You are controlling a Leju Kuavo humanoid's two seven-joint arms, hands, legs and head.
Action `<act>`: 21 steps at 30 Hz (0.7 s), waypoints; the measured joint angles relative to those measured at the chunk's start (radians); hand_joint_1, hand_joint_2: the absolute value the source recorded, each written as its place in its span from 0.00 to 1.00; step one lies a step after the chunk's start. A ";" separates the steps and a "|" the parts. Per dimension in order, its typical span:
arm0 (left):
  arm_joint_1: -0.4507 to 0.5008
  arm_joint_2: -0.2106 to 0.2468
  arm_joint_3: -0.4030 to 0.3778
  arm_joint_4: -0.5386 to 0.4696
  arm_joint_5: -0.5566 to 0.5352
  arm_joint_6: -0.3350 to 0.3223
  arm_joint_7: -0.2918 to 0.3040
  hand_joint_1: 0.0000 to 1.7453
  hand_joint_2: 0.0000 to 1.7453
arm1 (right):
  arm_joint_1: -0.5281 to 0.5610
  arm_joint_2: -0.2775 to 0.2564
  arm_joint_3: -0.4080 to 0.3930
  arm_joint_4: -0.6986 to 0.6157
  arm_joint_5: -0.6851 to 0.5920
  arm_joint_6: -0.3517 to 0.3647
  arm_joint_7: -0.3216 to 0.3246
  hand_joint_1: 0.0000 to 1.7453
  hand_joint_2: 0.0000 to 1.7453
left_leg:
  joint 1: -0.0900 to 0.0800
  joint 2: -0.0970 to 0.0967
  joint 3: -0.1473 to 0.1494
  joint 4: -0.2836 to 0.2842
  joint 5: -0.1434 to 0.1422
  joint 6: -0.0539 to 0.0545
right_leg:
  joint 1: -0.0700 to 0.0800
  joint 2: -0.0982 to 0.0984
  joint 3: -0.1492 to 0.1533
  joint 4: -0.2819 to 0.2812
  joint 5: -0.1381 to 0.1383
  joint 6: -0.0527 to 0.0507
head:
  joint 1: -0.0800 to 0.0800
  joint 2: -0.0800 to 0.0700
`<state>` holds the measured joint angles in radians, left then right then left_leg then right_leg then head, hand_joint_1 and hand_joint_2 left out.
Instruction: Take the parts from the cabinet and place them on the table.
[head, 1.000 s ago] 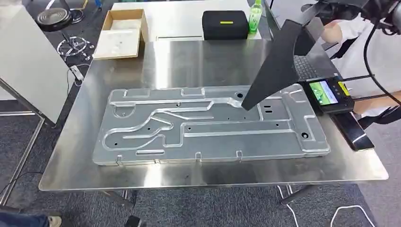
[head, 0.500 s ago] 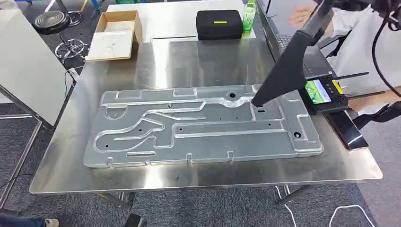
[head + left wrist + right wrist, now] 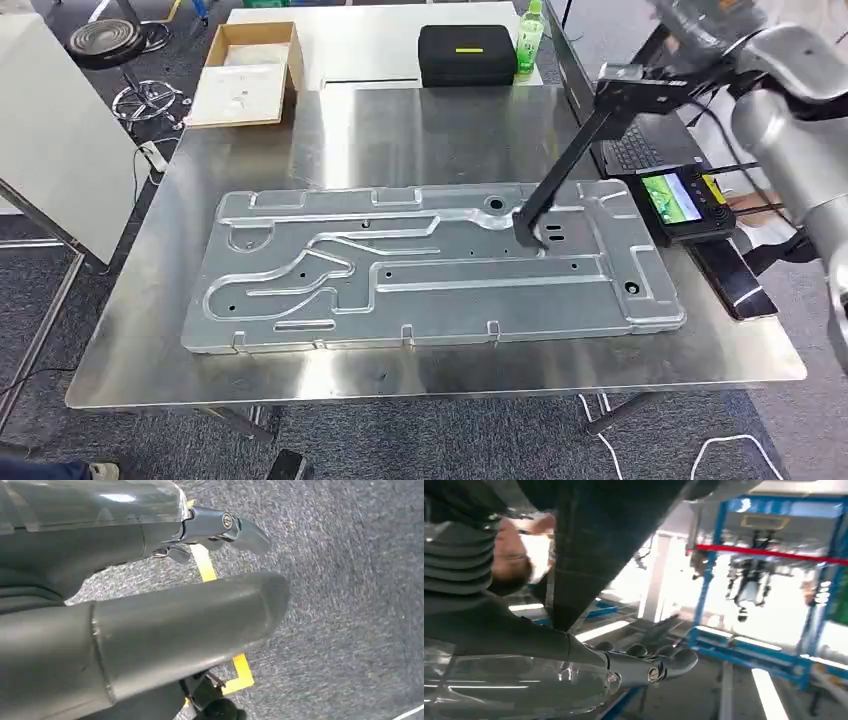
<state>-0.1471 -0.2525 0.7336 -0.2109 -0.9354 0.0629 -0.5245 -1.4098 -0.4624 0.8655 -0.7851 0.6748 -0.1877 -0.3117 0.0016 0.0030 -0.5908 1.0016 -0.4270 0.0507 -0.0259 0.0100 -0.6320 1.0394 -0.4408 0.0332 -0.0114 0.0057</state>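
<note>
Above the right end of the steel table (image 3: 150, 330), over the stamped metal panel (image 3: 300, 300): one black, flat, tapering part (image 3: 565, 170), pointed lower tip just at the panel, wide end fixed to a bracket at my right wrist (image 3: 700, 30); my left hand (image 3: 150, 625) hangs empty, fingers apart.
</note>
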 joint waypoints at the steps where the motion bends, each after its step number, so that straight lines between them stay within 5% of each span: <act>1: -0.003 0.000 0.000 0.000 0.000 0.000 0.000 0.00 0.00 | 0.008 0.001 -0.006 -0.012 0.003 0.001 -0.006 0.00 0.00 | -0.002 0.000 0.001 -0.009 0.006 0.009 | 0.003 -0.003 -0.017 0.036 -0.029 0.002 | 0.001 0.000; 3: -0.006 -0.002 0.000 0.000 0.000 0.000 0.001 0.00 0.00 | 0.020 0.000 -0.009 -0.020 0.043 -0.003 -0.015 0.00 0.00 | -0.003 0.000 -0.003 -0.008 0.007 0.011 | 0.003 -0.003 -0.085 0.187 -0.103 0.007 | 0.001 0.000; 5: -0.004 -0.002 0.000 0.000 0.001 0.000 0.003 0.00 0.00 | 0.041 0.002 -0.003 -0.022 0.097 -0.010 -0.030 0.00 0.00 | -0.003 -0.001 -0.003 -0.006 0.006 0.012 | 0.002 -0.004 -0.135 0.282 -0.125 0.013 | 0.000 0.000; 7: -0.003 -0.002 0.000 0.000 0.002 0.000 0.004 0.00 0.00 | 0.060 0.013 0.001 -0.024 0.112 -0.010 -0.034 0.00 0.00 | -0.003 -0.001 -0.003 0.001 0.001 0.009 | 0.000 -0.005 -0.100 0.198 -0.054 0.015 | 0.000 0.000; 9: -0.005 -0.002 0.000 0.000 0.002 -0.001 0.004 0.00 0.00 | 0.065 0.023 0.002 -0.027 0.117 -0.010 -0.035 0.00 0.00 | -0.003 -0.002 -0.004 0.016 -0.011 0.001 | -0.001 -0.008 -0.014 0.027 0.026 0.012 | 0.001 0.000; 10: -0.005 -0.002 0.000 0.000 0.002 -0.001 0.004 0.00 0.00 | 0.066 0.026 0.002 -0.027 0.117 -0.011 -0.035 0.00 0.00 | -0.010 -0.003 -0.011 0.024 -0.016 -0.005 | 0.007 -0.008 -0.001 0.008 0.001 0.005 | 0.001 0.000; 13: -0.005 -0.002 0.000 0.000 0.002 -0.001 0.004 0.00 0.00 | 0.079 0.035 0.003 -0.028 0.120 -0.014 -0.039 0.00 0.00 | -0.009 -0.004 -0.015 0.026 -0.016 -0.015 | 0.011 -0.006 -0.007 0.005 0.005 -0.011 | 0.000 0.000; 15: -0.006 0.000 0.000 0.000 0.001 -0.001 0.004 0.00 0.00 | 0.083 0.041 0.003 -0.029 0.120 -0.014 -0.040 0.00 0.00 | -0.008 -0.005 -0.021 0.034 -0.028 -0.026 | -0.001 -0.008 -0.004 -0.002 0.011 -0.024 | 0.001 0.000; 16: -0.006 0.000 0.000 0.000 0.001 -0.001 0.004 0.00 0.00 | 0.085 0.046 0.003 -0.030 0.120 -0.015 -0.042 0.00 0.00 | -0.008 -0.005 -0.029 0.062 -0.049 -0.034 | -0.002 -0.008 -0.002 -0.005 0.010 -0.028 | 0.000 0.000; 19: -0.005 0.000 0.000 0.000 0.001 -0.001 0.004 0.00 0.00 | 0.089 0.052 0.003 -0.029 0.121 -0.015 -0.042 0.00 0.00 | 0.002 -0.005 -0.127 0.273 -0.148 -0.047 | -0.002 -0.010 -0.003 -0.005 0.010 -0.036 | -0.001 0.000; 21: -0.004 0.000 0.000 0.000 0.001 -0.001 0.009 0.00 0.00 | 0.095 0.054 0.003 -0.029 0.123 -0.015 -0.043 0.00 0.00 | 0.006 -0.005 -0.156 0.328 -0.145 -0.050 | -0.002 -0.010 -0.002 -0.004 0.009 -0.036 | -0.001 0.000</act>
<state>-0.1507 -0.2525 0.7332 -0.2110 -0.9346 0.0622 -0.5157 -1.3150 -0.4086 0.8686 -0.8145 0.7977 -0.2026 -0.3544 0.0081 -0.0016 -0.7472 1.3298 -0.5716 0.0007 -0.0283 0.0004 -0.6336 1.0355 -0.4318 -0.0025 -0.0126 0.0057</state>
